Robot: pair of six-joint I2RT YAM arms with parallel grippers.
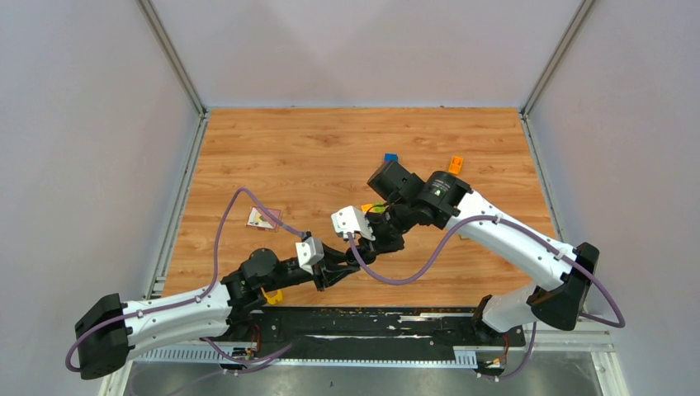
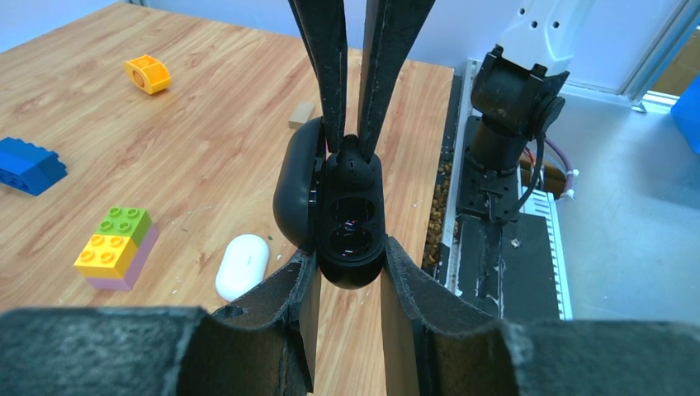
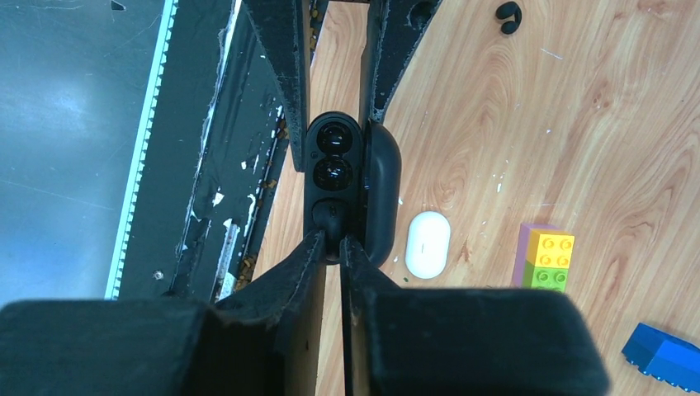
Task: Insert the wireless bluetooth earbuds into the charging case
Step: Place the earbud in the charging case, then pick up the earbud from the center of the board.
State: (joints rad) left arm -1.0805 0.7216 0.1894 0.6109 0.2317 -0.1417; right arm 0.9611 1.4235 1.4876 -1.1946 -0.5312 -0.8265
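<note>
Left gripper (image 2: 348,252) is clamped across the sides of the open black charging case (image 2: 351,227), lid swung aside. Right gripper (image 3: 334,239) is closed on what appears to be a black earbud (image 3: 330,216) at the case's end nearest it, in line with the two wells. Whether the wells are filled cannot be told. Another black earbud (image 3: 508,12) lies on the table (image 3: 528,124), well apart

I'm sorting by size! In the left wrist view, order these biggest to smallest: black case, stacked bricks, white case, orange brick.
1. black case, though nearest the camera
2. stacked bricks
3. white case
4. orange brick, farthest
</note>
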